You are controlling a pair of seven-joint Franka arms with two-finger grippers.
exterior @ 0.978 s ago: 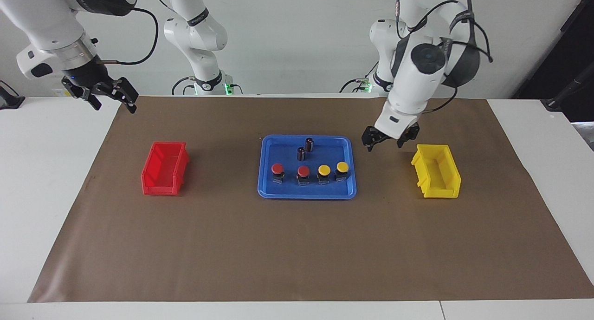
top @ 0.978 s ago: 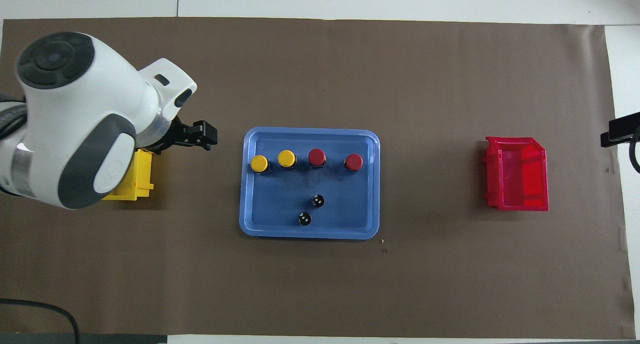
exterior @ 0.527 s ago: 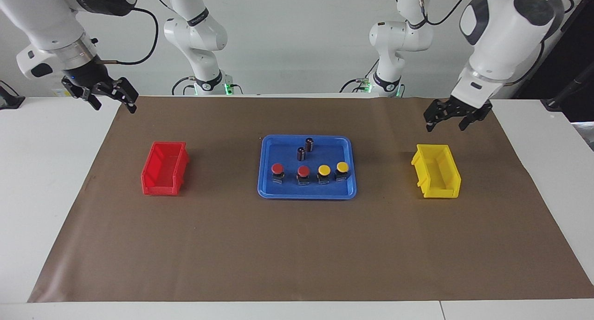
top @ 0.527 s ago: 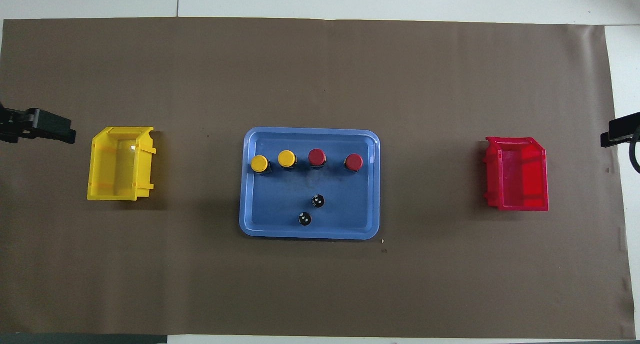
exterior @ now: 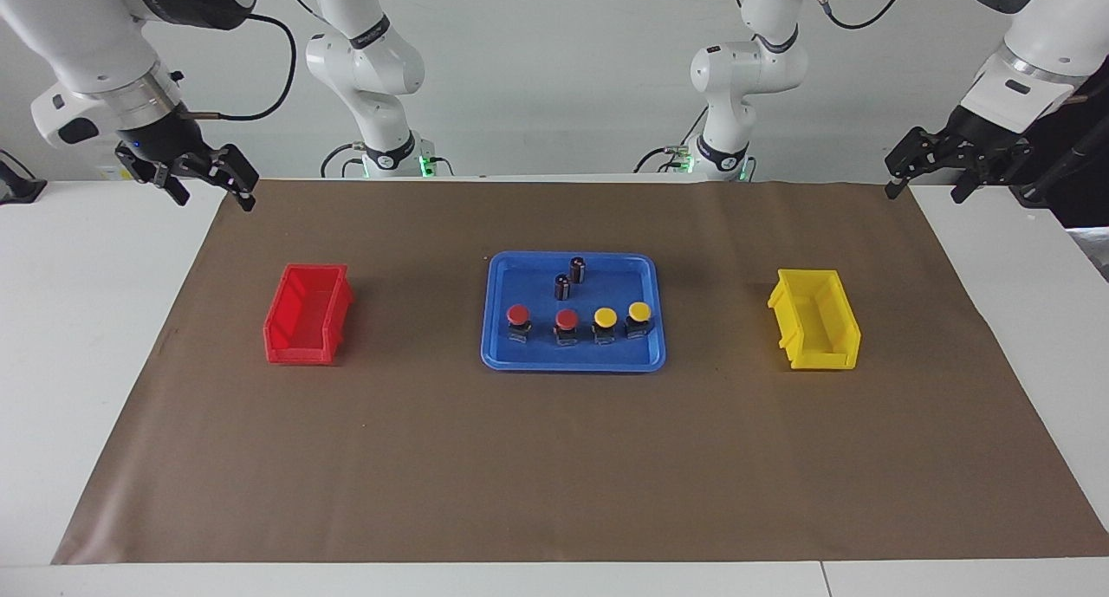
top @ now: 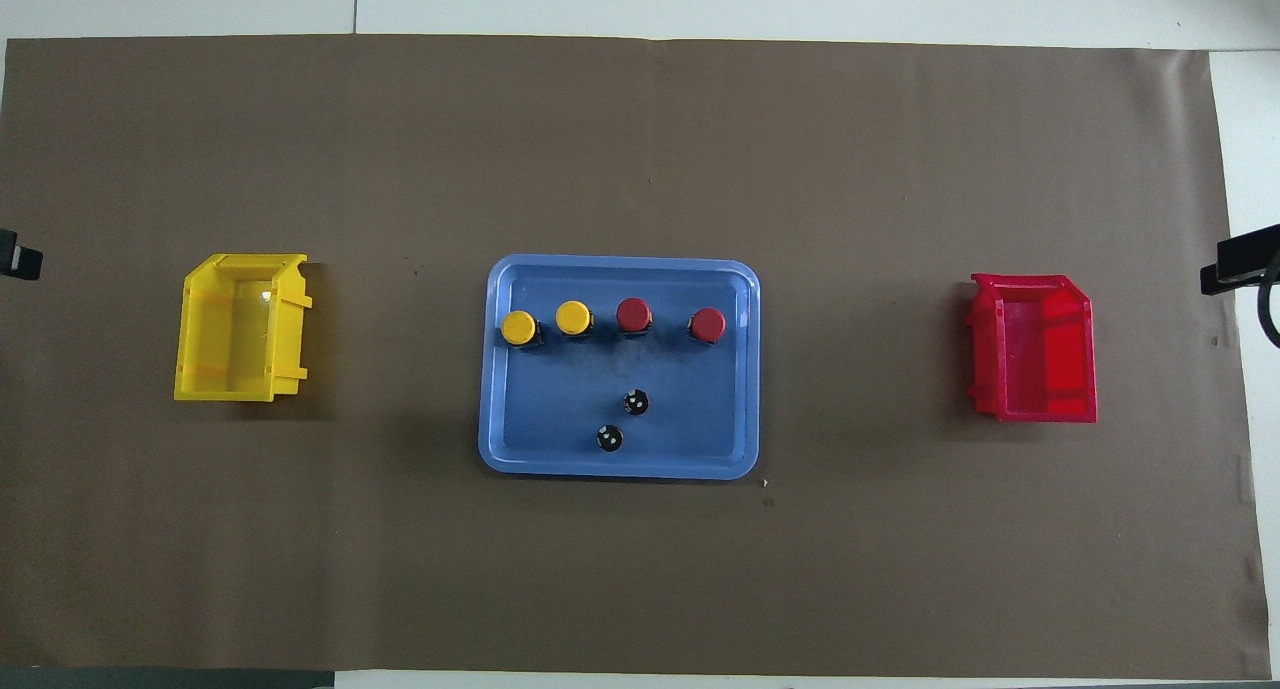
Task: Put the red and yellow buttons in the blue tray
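Observation:
The blue tray [exterior: 572, 360] [top: 620, 266] lies at the middle of the brown mat. In it stand two red buttons [exterior: 517, 314] [exterior: 566, 320] [top: 707, 323] [top: 634, 314] and two yellow buttons [exterior: 605, 318] [exterior: 639, 311] [top: 573, 317] [top: 518, 327], in one row along the tray's side farther from the robots. My left gripper [exterior: 925, 185] [top: 15, 259] is open and empty, raised over the mat's edge at the left arm's end. My right gripper [exterior: 212, 197] [top: 1235, 264] is open and empty, waiting over the mat's edge at the right arm's end.
Two dark capless cylinders [exterior: 578, 269] [exterior: 562, 286] [top: 636, 402] [top: 609, 438] stand in the tray nearer to the robots. An empty yellow bin [exterior: 814, 320] [top: 240, 327] sits toward the left arm's end, an empty red bin [exterior: 308, 313] [top: 1035, 349] toward the right arm's end.
My left gripper has drawn back from beside the tray, passed the yellow bin and risen to the left arm's end of the table. Nothing else moved.

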